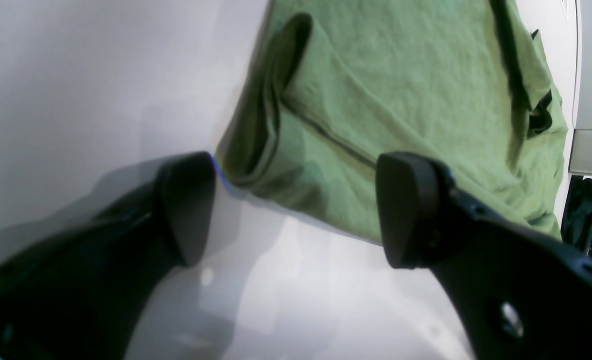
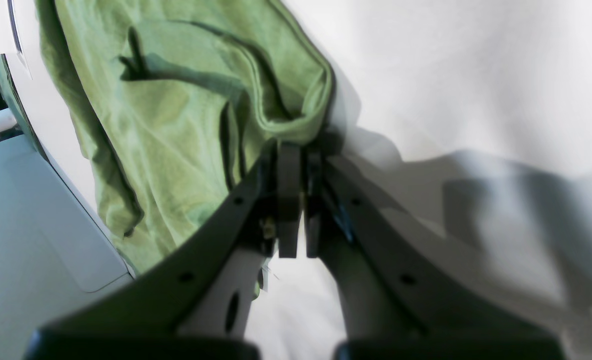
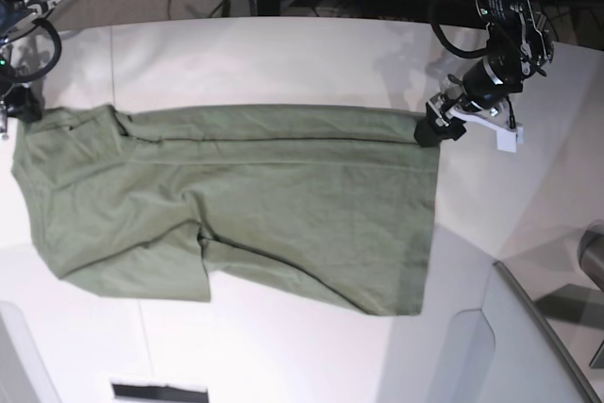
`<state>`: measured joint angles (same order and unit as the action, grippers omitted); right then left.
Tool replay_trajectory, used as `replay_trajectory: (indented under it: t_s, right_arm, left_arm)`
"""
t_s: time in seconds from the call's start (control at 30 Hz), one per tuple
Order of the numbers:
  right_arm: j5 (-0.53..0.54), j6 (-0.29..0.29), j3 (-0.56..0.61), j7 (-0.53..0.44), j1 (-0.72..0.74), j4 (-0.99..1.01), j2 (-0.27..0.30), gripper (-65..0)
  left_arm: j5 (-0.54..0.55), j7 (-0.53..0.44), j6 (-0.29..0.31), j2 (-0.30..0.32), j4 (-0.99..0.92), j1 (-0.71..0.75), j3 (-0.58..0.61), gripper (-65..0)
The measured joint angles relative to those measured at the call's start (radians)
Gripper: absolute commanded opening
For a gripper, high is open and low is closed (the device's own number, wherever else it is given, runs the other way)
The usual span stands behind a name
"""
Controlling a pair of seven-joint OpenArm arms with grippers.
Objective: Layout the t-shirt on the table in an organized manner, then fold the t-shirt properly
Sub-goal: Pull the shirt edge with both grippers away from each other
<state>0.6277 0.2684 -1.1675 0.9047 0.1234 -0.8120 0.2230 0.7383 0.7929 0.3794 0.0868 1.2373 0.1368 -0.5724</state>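
Table: the white table [image 3: 283,54] spreads under everything I can see, its curved far edge toward the cables at the back; thin dark seam lines cross it.

T-shirt: the olive-green t-shirt [image 3: 236,205] lies spread out across the middle of the table, stretched sideways, with one long fold line running near its far edge. It is mostly flat but still rumpled. In the base view a sleeve flap sticks out at the near left, and the lower hem sits at the right end.

Grey panel: an angled grey panel [image 3: 528,346] with a dark edge sits at the near right corner of the base view, apart from the shirt.

My left claw: my left gripper [image 1: 296,210] hangs just above the table at the hem corner of the shirt. The jaws stand wide apart, one pad [image 1: 188,207] over bare table and the other [image 1: 406,210] over the cloth edge. Nothing is held between them.

My right claw: my right gripper [image 2: 296,200] is at the opposite end of the shirt, by the rolled edge of the cloth. Its two pads [image 2: 288,200] are brought together, nearly touching. The green fabric bunches right at the tips, and it looks pinched there, though the very tip is in shadow.
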Motion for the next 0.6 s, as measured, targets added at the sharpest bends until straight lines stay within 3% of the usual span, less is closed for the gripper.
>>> replay_trajectory:
  t_s: [0.1,0.27,0.33,0.43,0.6]
  right_arm:
    - [0.000,0.000,0.000,0.000,0.000,0.000,0.000,-64.8]
    - [0.000,0.000,0.000,0.000,0.000,0.000,0.000,-64.8]
    - [0.000,0.000,0.000,0.000,0.000,0.000,0.000,-64.8]
    - [0.000,0.000,0.000,0.000,0.000,0.000,0.000,-64.8]
    - [0.000,-0.001,0.000,0.000,0.000,0.000,0.000,-64.8]
  left_arm:
    - [0.002,-0.016,0.006,0.010,-0.038,-0.023,0.037,-26.8]
    - [-0.013,0.007,-0.005,-0.004,-0.053,-0.028,0.058,-53.3]
    - [-0.018,0.012,-0.005,-0.003,-0.053,-0.023,0.055,-60.1]
    - [-0.024,0.015,-0.010,-0.002,-0.050,-0.023,0.050,-65.0]
    - [-0.023,0.019,-0.010,0.000,-0.053,-0.028,0.050,-65.0]
